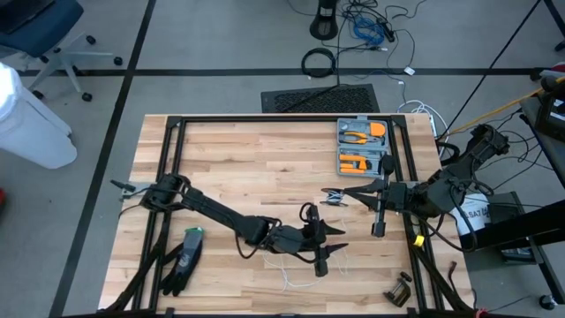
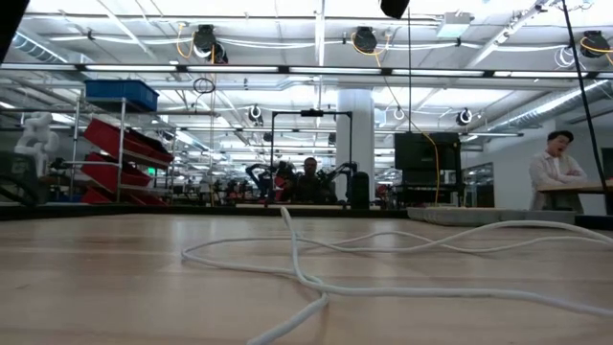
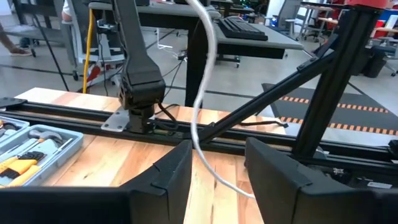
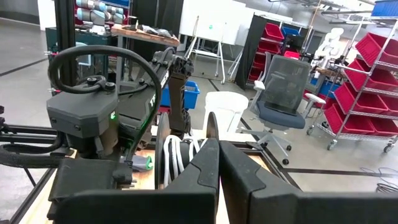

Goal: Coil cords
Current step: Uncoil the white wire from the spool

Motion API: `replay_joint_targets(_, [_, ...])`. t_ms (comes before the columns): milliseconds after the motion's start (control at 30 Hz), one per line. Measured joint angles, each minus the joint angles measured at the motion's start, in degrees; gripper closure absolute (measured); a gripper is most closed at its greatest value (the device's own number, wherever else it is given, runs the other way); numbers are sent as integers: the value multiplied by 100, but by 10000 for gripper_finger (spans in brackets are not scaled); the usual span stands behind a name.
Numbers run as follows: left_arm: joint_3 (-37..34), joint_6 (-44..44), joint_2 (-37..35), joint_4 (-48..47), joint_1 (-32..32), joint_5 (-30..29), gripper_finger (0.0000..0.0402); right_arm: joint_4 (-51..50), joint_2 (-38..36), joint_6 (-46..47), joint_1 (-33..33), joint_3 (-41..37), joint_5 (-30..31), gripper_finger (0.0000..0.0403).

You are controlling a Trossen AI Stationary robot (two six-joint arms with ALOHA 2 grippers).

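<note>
High view: the wooden table (image 1: 221,159) is seen with both arms reaching toward its middle; the grey tool tray (image 1: 364,146) lies near the far edge; the left gripper (image 3: 217,171) is held with its fingers apart around a raised strand of the white cord (image 3: 205,93), the rest trailing loose on the tabletop; the right gripper (image 4: 217,163) is pressed together, a wound white bundle visible just beyond its fingers.

We see a table (image 1: 229,159) of pale wood with a smooth matt finish. The cord (image 2: 316,278) looks like smooth white plastic. The tool tray (image 1: 364,147) seems grey matt plastic.
</note>
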Motion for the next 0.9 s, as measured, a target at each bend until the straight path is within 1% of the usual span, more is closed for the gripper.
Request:
replay_joint_targets(333, [0, 0, 0, 57, 16, 8, 296, 11, 1, -2, 0, 0, 0, 403])
replay_joint_targets(533, [0, -2, 0, 78, 42, 188, 323, 11, 1, -2, 1, 0, 0, 403])
replay_joint_targets(633, [0, -4, 0, 135, 42, 297, 341, 11, 3, -2, 0, 0, 0, 403])
replay_joint_targets(833, [0, -4, 0, 132, 45, 302, 387, 38, 60, -12, -9, 0, 0, 403])
replay_joint_targets(900, [0, -4, 0, 131, 55, 302, 396, 42, 56, -24, -32, 0, 0, 403])
